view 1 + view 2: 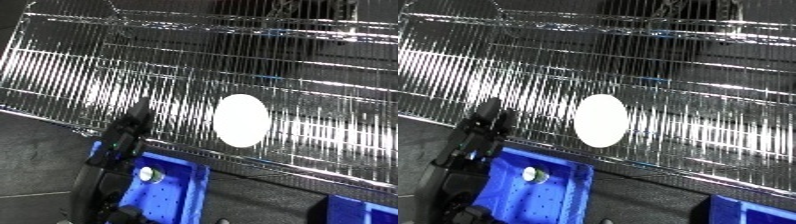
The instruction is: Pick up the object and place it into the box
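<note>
A white oval object [241, 120] lies flat near the middle of a shiny wire-grid shelf [293, 75] that fills most of the view and slopes from ten o'clock down to four. At seven o'clock a blue bin [173, 197] sits below the shelf's front edge with a small pale round item [147, 174] inside — the left hand [127, 134], black, reaches up over it to the shelf edge, apart from the object; whether its fingers are apart or together cannot be told. Another blue bin's corner [360, 207] shows at five o'clock, over a dark grey floor [35, 145].

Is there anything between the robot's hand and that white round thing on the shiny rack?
Nothing visible stands between them. The left hand reaches up over the wire shelf, and only bare wires lie between it and the white oval object. The blue bin sits just below the shelf's front edge.
</note>
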